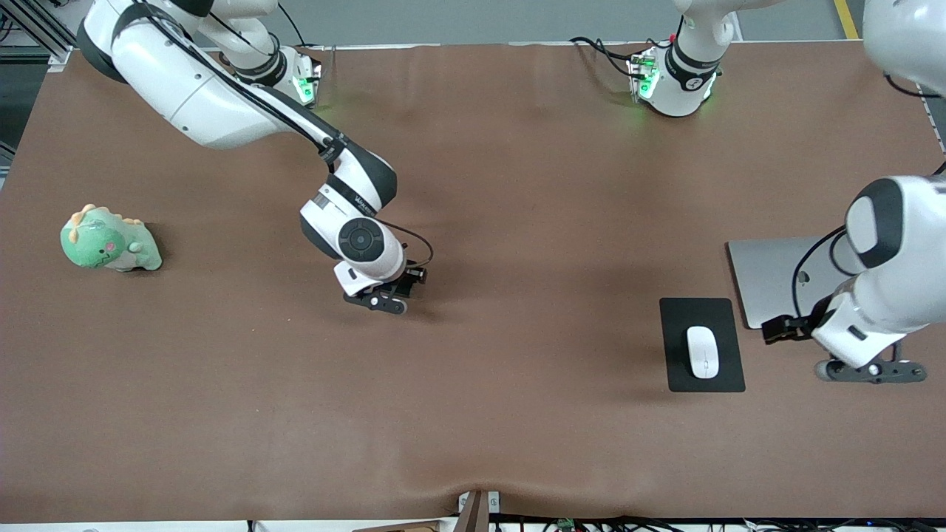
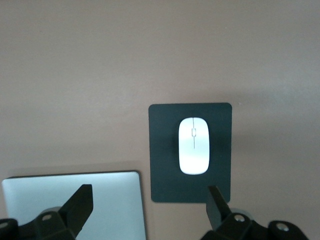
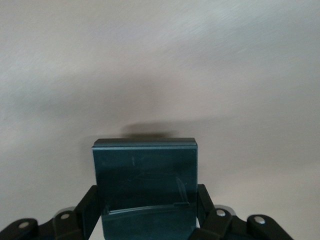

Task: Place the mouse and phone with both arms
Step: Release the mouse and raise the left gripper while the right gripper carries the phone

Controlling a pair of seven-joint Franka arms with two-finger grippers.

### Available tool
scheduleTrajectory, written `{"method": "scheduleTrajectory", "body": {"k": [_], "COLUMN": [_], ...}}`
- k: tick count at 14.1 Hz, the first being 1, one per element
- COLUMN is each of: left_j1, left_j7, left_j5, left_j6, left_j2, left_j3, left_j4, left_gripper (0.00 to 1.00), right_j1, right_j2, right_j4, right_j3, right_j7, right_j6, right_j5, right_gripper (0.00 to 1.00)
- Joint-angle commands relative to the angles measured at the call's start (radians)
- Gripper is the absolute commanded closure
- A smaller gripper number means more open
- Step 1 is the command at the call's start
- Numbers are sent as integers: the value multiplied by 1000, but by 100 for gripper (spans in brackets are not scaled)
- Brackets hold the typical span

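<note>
The white mouse (image 1: 703, 352) lies on a black mouse pad (image 1: 676, 369) toward the left arm's end of the table. It also shows in the left wrist view (image 2: 194, 145) on the pad (image 2: 162, 150). My left gripper (image 1: 872, 371) is open and empty (image 2: 148, 205), high above the table beside the pad and the laptop. My right gripper (image 1: 380, 301) is low over the table's middle. In the right wrist view it (image 3: 147, 200) is shut on the black phone (image 3: 145, 170), which it holds by its side edges. The right hand hides the phone in the front view.
A closed silver laptop (image 1: 768, 273) lies beside the mouse pad, partly under the left arm; it also shows in the left wrist view (image 2: 75, 200). A green dinosaur plush (image 1: 109, 240) sits at the right arm's end of the brown table (image 1: 517, 222).
</note>
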Motion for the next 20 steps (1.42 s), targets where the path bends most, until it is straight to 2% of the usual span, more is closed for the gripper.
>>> {"method": "scheduleTrajectory", "body": {"k": [1, 2, 4, 7, 11, 13, 15, 16, 17, 20], "left_j1": [0, -1, -1, 0, 4, -36, -135, -184, -198, -195], "left_j7": [13, 15, 1, -43, -63, -62, -48, -43, -40, -37], "left_j5": [-17, -18, -18, -52, -104, -123, -123, -121, -123, -123], "left_j6": [-69, -112, -212, -339, -478, -490, -490, -492, -493, -499], "left_j2": [-82, -107, -156, -234, -349, -389, -411, -426, -437, -475], "left_j3": [-21, -35, -71, -108, -147, -115, -6, 57, 80, 85], "left_j4": [-31, -31, -33, -37, -39, -37, -30, -33, -33, -36], "left_gripper": [0, 0, 0, 0, 0, 0, 0, 0, 0, 0], "right_j1": [-65, -87, -142, -219, -324, -386, -452, -457, -455, -457], "right_j2": [-60, -94, -154, -200, -304, -343, -375, -390, -401, -415], "right_j4": [-11, -12, -21, -28, -163, -241, -330, -385, -427, -525], "right_j3": [26, 18, 13, 15, -33, -37, -46, -83, -123, -230], "right_j7": [-95, -160, -270, -398, -617, -707, -822, -875, -927, -1097], "right_j6": [-60, -99, -173, -262, -237, -174, -82, -12, 50, 200], "right_j5": [75, 143, 206, 219, 251, 252, 251, 251, 251, 251], "right_gripper": [100, 100, 100, 100, 100, 100, 100, 100, 100, 100]}}
